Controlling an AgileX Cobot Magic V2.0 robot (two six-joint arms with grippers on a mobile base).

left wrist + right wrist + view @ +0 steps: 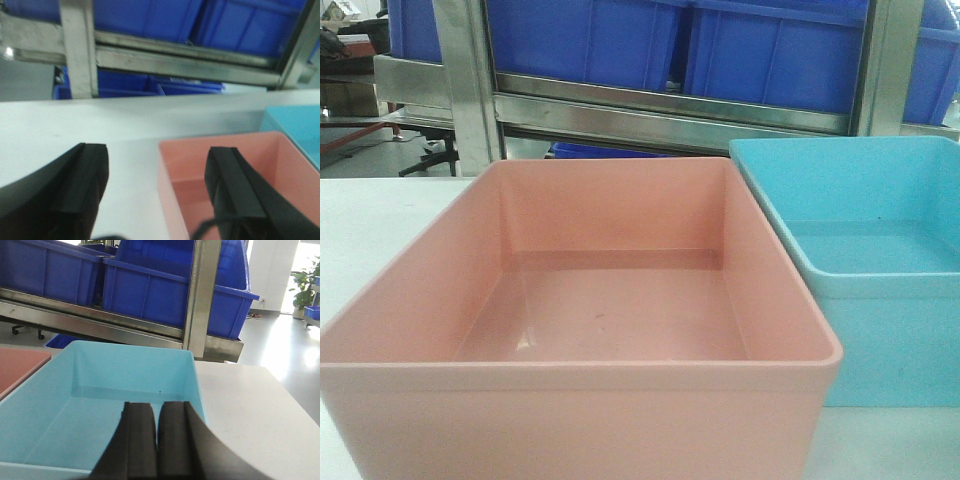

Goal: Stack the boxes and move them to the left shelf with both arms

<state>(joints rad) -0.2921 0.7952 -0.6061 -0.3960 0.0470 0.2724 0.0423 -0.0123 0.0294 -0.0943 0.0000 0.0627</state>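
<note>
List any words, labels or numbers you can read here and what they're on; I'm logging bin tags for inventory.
None: no readable text in any view. The pink box, the light blue box, the dark blue bins and the steel rack show no label, number or brand.

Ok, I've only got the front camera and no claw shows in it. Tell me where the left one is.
Observer: The left claw is open, short of the pink bin on the near side, pointing forward towards that bin's left wall.
Operator: Now give me the right one.
Observer: The right claw is shut with nothing in it, over the light blue bin.
Operator: Say what lies past that bin's right wall.
Observer: The white table runs on past it to its own edge.
</note>
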